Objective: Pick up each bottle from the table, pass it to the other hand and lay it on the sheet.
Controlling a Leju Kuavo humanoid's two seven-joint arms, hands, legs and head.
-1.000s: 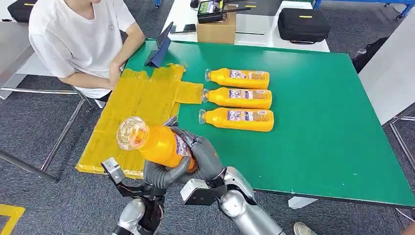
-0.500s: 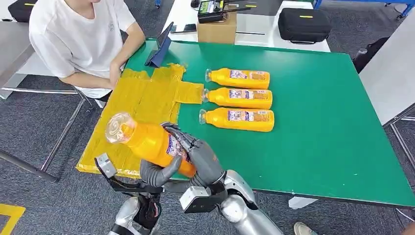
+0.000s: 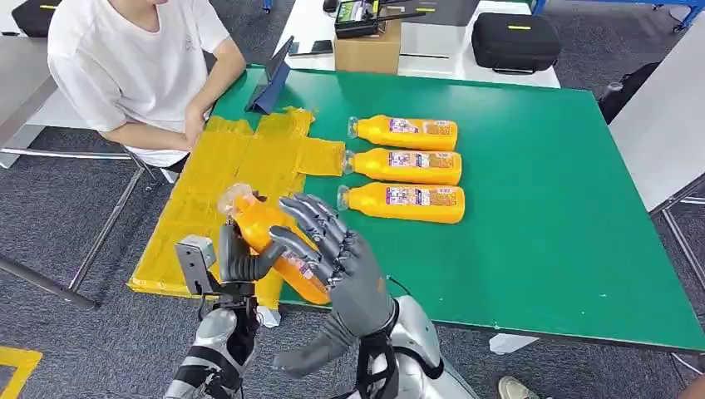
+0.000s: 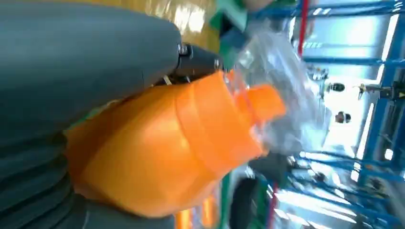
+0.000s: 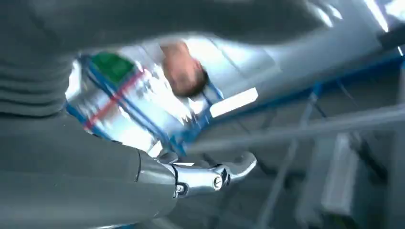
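Green covers the surface point(image 3: 540, 216), which stands on grey carpet with a yellow sheet point(image 3: 241, 174) spread over its left part. At the near edge of that sheet, the left hand point(image 3: 241, 259) grips an orange bottle point(image 3: 278, 249) around its upper body, thumb on one side and dark fingers on the other; the bottle tilts with its clear cap toward the sheet and its base toward the robot. In the left wrist view the same bottle point(image 4: 162, 152) sits against the grey thumb, its clear cap blurred. The right hand point(image 3: 337, 253) is just beside the bottle on its right, fingers spread apart and lifted off the label, holding nothing; in the right wrist view its fingers point(image 5: 210, 179) reach out with nothing between them.

Three more orange bottles lie on their sides in a row on the green part, caps pointing toward the sheet: far bottle point(image 3: 405, 133), middle bottle point(image 3: 405, 166) and near bottle point(image 3: 405, 204). A person in a white shirt point(image 3: 125, 66) sits at the far left corner beside a propped tablet point(image 3: 273, 79). Beyond are a cardboard box point(image 3: 368, 46) and a black case point(image 3: 515, 41).
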